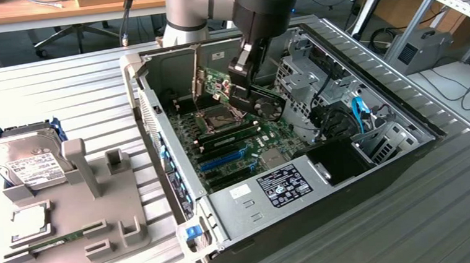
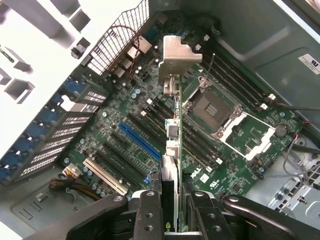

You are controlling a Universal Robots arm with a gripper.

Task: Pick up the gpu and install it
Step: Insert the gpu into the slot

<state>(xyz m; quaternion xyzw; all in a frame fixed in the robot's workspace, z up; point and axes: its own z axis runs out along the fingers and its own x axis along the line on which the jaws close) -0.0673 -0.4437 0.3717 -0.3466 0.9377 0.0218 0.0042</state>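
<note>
The gpu is a green card with a round black fan, hanging inside the open computer case above the motherboard. My gripper is shut on its upper edge. In the wrist view the gpu is seen edge-on, its silver end bracket pointing towards the case's rear wall, with my gripper closed around the card and one black finger on each side. The card hovers over the motherboard, between the blue slot and the CPU socket.
A grey holder tray stands at the exterior view's left with a silver hard drive, a RAM stick and a square chip. Inside the case are a drive cage, cables and a power supply.
</note>
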